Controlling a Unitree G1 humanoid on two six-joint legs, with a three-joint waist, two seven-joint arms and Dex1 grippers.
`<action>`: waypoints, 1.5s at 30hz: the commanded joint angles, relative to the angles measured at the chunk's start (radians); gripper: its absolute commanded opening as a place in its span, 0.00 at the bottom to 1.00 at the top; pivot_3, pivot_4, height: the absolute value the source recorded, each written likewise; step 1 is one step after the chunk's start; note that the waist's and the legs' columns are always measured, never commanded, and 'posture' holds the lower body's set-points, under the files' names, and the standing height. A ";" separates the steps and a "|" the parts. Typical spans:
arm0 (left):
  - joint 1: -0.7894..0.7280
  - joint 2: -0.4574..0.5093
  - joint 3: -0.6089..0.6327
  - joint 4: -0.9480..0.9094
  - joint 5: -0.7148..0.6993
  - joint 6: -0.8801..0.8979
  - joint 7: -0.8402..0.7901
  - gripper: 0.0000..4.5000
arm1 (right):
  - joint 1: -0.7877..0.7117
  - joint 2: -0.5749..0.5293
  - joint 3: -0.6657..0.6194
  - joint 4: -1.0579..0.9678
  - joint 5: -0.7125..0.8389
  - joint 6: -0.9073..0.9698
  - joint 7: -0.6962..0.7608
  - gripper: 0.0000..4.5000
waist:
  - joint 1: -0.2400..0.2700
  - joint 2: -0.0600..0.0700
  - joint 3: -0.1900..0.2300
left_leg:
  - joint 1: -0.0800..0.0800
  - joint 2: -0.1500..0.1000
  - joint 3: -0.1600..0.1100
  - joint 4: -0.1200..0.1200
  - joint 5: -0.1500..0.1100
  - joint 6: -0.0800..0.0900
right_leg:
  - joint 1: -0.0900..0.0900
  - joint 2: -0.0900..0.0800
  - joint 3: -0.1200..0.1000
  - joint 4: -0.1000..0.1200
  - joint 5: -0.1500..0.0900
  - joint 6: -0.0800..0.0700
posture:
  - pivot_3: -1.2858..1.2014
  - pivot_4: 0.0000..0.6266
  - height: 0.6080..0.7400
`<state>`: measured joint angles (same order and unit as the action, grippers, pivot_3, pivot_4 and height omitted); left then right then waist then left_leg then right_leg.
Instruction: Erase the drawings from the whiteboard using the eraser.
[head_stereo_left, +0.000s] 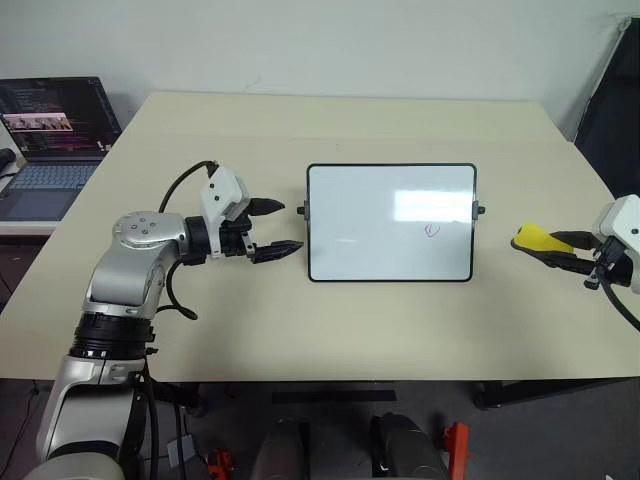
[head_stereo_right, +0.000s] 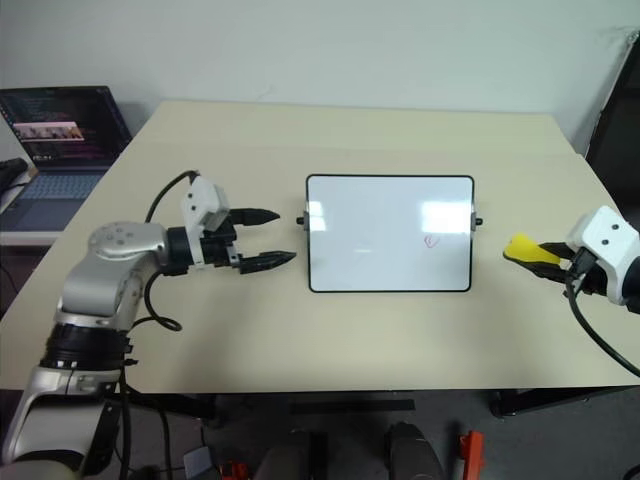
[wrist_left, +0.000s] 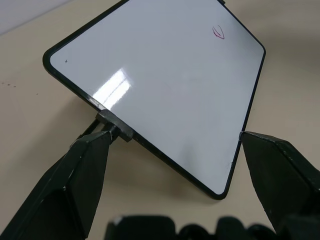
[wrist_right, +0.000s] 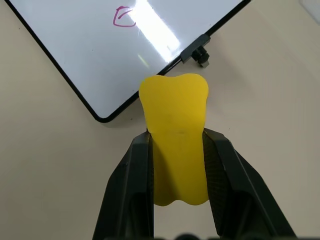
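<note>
A laptop (head_stereo_left: 50, 140) sits far left. The left gripper (head_stereo_left: 270, 228) hangs spread wide just beside the whiteboard (head_stereo_left: 390, 222), which lies mid-table (head_stereo_left: 300, 320) with one pink drawing (head_stereo_left: 431, 231) left. Off right, the right gripper (head_stereo_left: 556, 247) pinches the yellow eraser (head_stereo_left: 532, 238)

Beige table (head_stereo_left: 300, 320), white wall (head_stereo_left: 330, 40), laptop (head_stereo_left: 50, 140) left.

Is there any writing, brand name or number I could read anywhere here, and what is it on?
No text here can be read.
Laptop screen: rows of small text, too small to read.
Whiteboard: no words, only one small pink-purple drawing, a loop rather than a letter.
Eraser, held in the right gripper: plain yellow, no label visible.
Left gripper and table: no markings visible.
</note>
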<state>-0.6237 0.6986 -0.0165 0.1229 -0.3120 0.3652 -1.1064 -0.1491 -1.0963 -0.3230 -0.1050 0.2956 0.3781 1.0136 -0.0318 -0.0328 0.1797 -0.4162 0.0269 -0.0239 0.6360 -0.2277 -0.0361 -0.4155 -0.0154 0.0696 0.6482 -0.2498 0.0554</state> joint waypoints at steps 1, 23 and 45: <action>-0.021 0.013 0.014 -0.041 -0.006 -0.007 -0.001 1.00 | -0.027 -0.016 -0.003 0.014 -0.008 -0.025 0.011 0.22 | 0.000 0.000 0.000 | 0.000 0.000 0.000 0.000 0.000 0.000 | 0.000 0.000 0.000 0.000 0.000 0.000 | 0.52 0.24 1.00; -0.050 -0.001 0.026 -0.032 -0.010 -0.030 0.021 1.00 | -0.137 0.015 0.026 0.051 0.010 -0.022 -0.008 0.22 | 0.000 0.000 0.000 | 0.000 0.000 -0.001 0.009 0.000 0.000 | 0.002 0.000 0.000 0.005 0.001 0.001 | 0.52 0.24 1.00; -0.071 -0.019 0.013 -0.011 0.003 -0.052 0.029 1.00 | -0.312 0.222 0.110 -0.067 0.046 0.019 -0.168 0.22 | -0.014 0.000 0.000 | 0.005 0.000 0.000 0.010 0.000 0.000 | 0.003 0.001 0.002 0.014 0.001 0.000 | 0.52 0.24 1.00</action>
<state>-0.6774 0.6769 -0.0146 0.1223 -0.3108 0.3348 -1.0811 -0.4514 -0.8881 -0.2312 -0.1519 0.3532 0.4007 0.8910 -0.0461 -0.0325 0.1798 -0.4103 0.0270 -0.0247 0.6463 -0.2277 -0.0362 -0.4118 -0.0143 0.0708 0.6620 -0.2491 0.0553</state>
